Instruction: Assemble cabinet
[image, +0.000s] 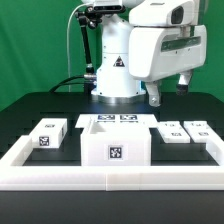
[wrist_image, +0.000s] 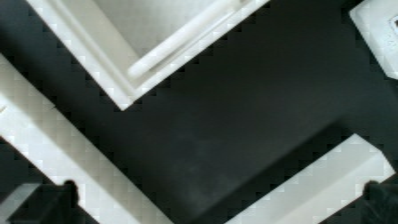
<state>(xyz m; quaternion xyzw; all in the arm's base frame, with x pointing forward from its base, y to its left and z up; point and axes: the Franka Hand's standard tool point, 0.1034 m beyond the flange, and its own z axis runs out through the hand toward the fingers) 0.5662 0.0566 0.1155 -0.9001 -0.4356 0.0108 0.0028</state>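
Nearest is the long low white plastic border frame. It runs across the front and up both sides, fencing the parts in.

Just behind it at centre stands the large white open-topped plastic box body of the cabinet, upright, with a square tag on its near face. Nothing shows inside it, though the near wall hides part of the floor.

Level with it, a small white rectangular block lies flat on the black table, on the exterior view's left. Two more tagged white pieces lie on the exterior view's right, the inner right block and the outer right block. They are near each other and seem apart.

Farther back, the thin flat white marker board lies just behind the box body. Farthest is the white robot arm. Its gripper hangs high above the right pair with fingers spread and nothing held. The wrist view shows only slanted white edges on black; I cannot tell which parts they are.

Risks, as judgement:
- The right pair sits close together, so a finger coming down off-centre could hit the neighbour and skew both.
- The plastic looks smooth, so a shallow pinch may slip or tilt a block.
- The box body is loose, so pressing a block in could shove it against the border frame or tip it.
- A skewed block would likely jam at the box body's rim.
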